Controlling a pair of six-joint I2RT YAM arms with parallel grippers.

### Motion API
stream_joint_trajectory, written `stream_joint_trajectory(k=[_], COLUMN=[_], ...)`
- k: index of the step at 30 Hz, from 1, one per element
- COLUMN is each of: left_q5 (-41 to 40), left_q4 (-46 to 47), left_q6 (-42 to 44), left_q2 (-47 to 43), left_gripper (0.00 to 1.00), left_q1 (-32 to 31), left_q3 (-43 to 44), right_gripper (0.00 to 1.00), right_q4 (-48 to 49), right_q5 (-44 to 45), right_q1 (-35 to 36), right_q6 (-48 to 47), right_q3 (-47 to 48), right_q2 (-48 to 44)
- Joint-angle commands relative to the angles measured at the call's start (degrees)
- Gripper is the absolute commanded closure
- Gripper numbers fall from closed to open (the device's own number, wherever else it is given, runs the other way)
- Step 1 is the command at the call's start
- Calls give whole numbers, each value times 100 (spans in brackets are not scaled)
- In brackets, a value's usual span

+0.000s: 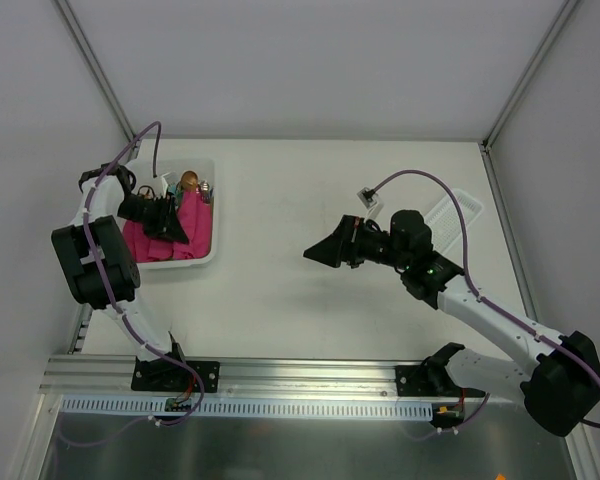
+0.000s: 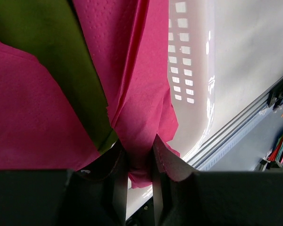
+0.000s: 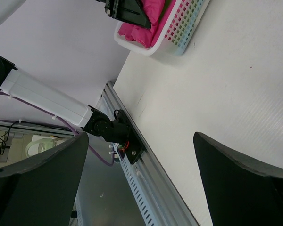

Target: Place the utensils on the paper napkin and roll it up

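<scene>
My left gripper (image 1: 172,226) reaches into the white basket (image 1: 205,256) at the back left. In the left wrist view the left gripper (image 2: 139,151) is shut on a bunched fold of the magenta-pink paper napkin (image 2: 141,94). The sheet spreads from the jaws down into the basket. A gold-copper round utensil tip (image 1: 188,180) pokes up at the basket's far end. My right gripper (image 1: 314,252) is open and empty over the mid table, and it also shows in the right wrist view (image 3: 140,141).
More pink napkin (image 2: 28,108) and a green piece (image 2: 61,56) lie in the basket beside the held fold. A silver cutlery tip (image 1: 207,187) stands next to the gold one. A flat white perforated piece (image 1: 458,214) lies at the back right. The metal rail (image 1: 300,375) runs along the near edge.
</scene>
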Motion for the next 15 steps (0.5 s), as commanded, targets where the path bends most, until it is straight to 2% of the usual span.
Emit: stream_joint_trajectory(k=[1,8,15], left_q5=[-3,-205,-232], left_q4=[-167,-176,-193], left_q6=[252,172,199], left_q2=[152,565,847], left_gripper=[100,100,100], left_q1=[115,194,194], left_q3=[261,577,446], right_gripper=[3,3,3], right_q4=[105,105,114], right_q5=[-124,-141,-177], right_q1=[-21,-21,-21], right_q6=[-33,-16,2], right_q3=[-6,-15,-6], right_q2=[14,49,137])
